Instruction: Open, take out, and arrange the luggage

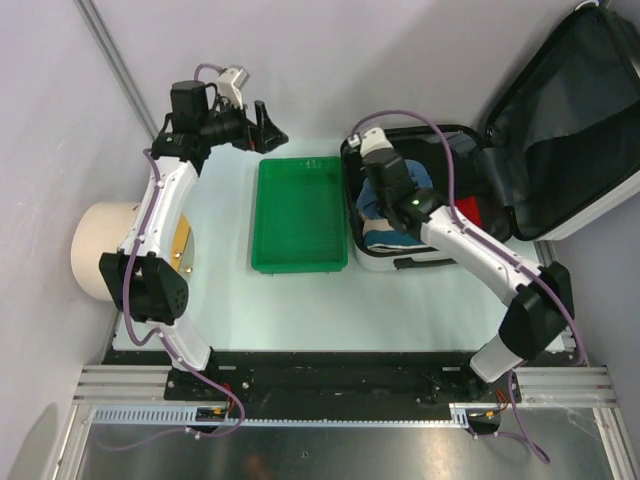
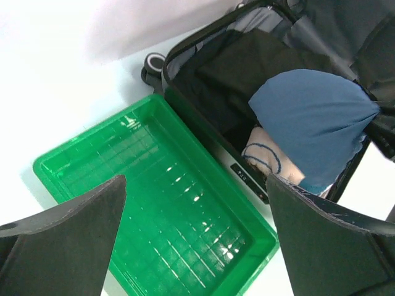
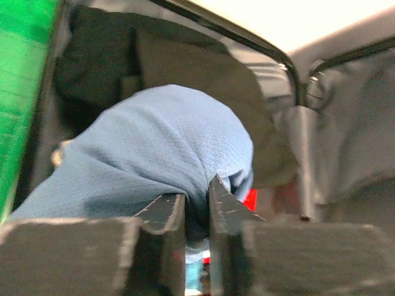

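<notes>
The luggage [image 1: 400, 262] lies open at the right of the table, its lid [image 1: 570, 120] leaning back to the right and showing dark lining. Inside are a blue garment [image 2: 308, 117], dark clothing [image 2: 247, 61] and a white item with blue lines [image 2: 265, 157]. My right gripper [image 3: 197, 200] is up above the open shell [image 3: 345, 142], shut on a fold of the blue garment [image 3: 154, 148], which bulges up over its fingers. My left gripper [image 2: 196, 185] hangs open and holds nothing above the far end of the green tray [image 2: 92, 131], left of the luggage [image 2: 185, 105].
The green tray [image 1: 300, 262] lies beside the luggage's left wall. A cream cylinder [image 1: 100, 250] stands at the table's left edge next to the left arm. Something red [image 3: 249, 198] shows under the blue garment. Grey walls close in on the left and back.
</notes>
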